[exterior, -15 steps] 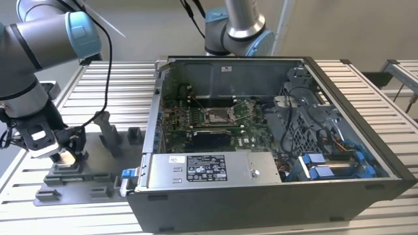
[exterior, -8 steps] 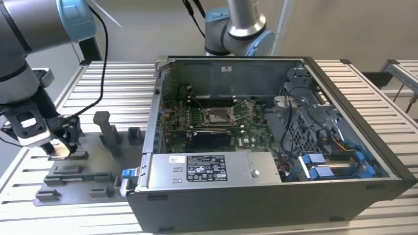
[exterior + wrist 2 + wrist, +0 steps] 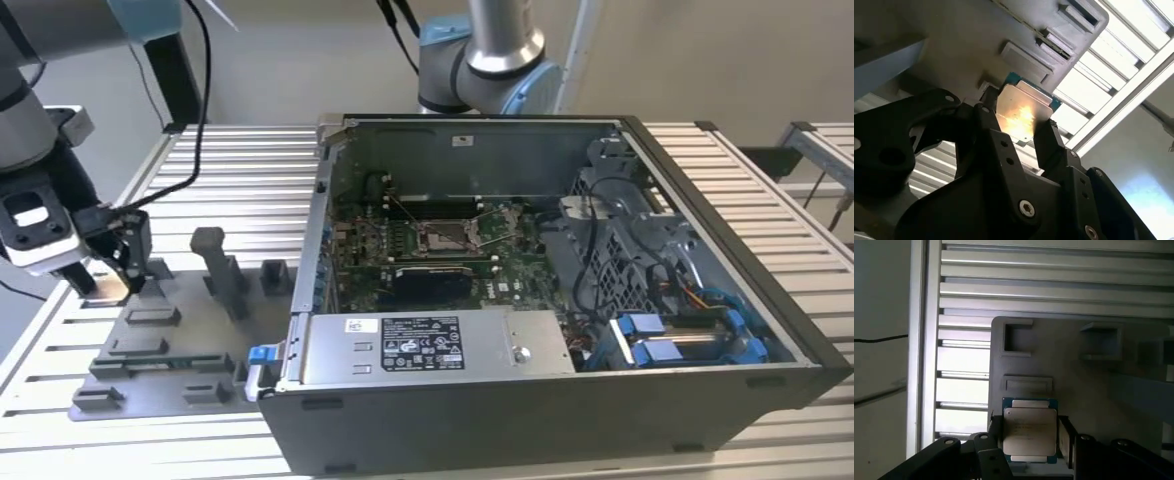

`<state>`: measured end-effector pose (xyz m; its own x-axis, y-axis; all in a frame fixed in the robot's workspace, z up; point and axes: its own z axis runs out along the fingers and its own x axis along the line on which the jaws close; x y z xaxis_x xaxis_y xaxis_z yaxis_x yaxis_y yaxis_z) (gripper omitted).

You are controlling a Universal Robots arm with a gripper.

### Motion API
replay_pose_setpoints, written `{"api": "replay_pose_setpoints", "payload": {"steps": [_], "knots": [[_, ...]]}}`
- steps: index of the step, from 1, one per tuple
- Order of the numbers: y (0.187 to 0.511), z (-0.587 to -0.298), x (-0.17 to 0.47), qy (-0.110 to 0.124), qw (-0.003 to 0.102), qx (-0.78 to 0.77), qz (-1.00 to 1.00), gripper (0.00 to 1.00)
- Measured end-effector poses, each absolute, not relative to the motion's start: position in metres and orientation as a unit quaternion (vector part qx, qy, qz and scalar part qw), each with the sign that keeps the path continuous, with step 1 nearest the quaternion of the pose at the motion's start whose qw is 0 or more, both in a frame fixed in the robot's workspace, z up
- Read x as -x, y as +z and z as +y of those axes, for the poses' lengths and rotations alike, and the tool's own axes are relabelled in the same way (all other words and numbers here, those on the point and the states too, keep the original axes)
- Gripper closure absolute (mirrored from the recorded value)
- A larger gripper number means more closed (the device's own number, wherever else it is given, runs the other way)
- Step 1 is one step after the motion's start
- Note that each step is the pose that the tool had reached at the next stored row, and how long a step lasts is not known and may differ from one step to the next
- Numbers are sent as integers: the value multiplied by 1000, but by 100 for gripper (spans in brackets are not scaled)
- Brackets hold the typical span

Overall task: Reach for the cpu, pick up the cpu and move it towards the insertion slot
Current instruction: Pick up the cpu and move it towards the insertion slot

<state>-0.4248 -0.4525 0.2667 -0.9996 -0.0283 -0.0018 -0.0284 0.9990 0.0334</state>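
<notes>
The claw [image 3: 114, 280] is at the far corner of the grey fixture plate [image 3: 160, 345], the corner farthest from the open computer case [image 3: 534, 420]. The plate lies on the slatted metal surface [image 3: 240, 170].

In both wrist views the claw [image 3: 1021, 127] [image 3: 1030, 442] is clenched on the cpu [image 3: 1021, 112] [image 3: 1030, 432]. It is open only as wide as the chip, with one black finger [image 3: 996, 435] against one edge and the other finger [image 3: 1051, 142] against the opposite edge. The pale silvery top of the cpu faces the cameras, with a thin teal rim showing around it.

The cpu sits over the fixture plate [image 3: 1094, 385], just beside a shallow rectangular pocket [image 3: 1027, 384] and close to the plate's edge. It is well clear of the plate.

The insertion slot [image 3: 447, 236] — a silver frame with a dark centre, on the green board — is inside the case, well apart from the fixture plate and toward the exterior view's right.
</notes>
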Motion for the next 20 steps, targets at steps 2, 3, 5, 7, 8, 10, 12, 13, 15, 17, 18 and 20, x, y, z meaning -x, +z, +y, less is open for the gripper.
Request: {"api": "replay_pose_setpoints", "payload": {"steps": [2,3,5,7,8,10,12,13,15,17,18,20], "knots": [[276,-452,425,17,1,14,1000,100],[280,-452,425,17,1,14,1000,100],[289,-452,425,17,1,14,1000,100],[298,-452,425,17,1,14,1000,100],[303,-452,425,17,1,14,1000,100],[312,-452,425,17,1,14,1000,100],[321,-452,425,17,1,14,1000,100],[326,-452,425,17,1,14,1000,100],[335,-452,425,17,1,14,1000,100],[344,-452,425,17,1,14,1000,100],[349,-452,425,17,1,14,1000,100],[357,-452,425,17,1,14,1000,100]]}}
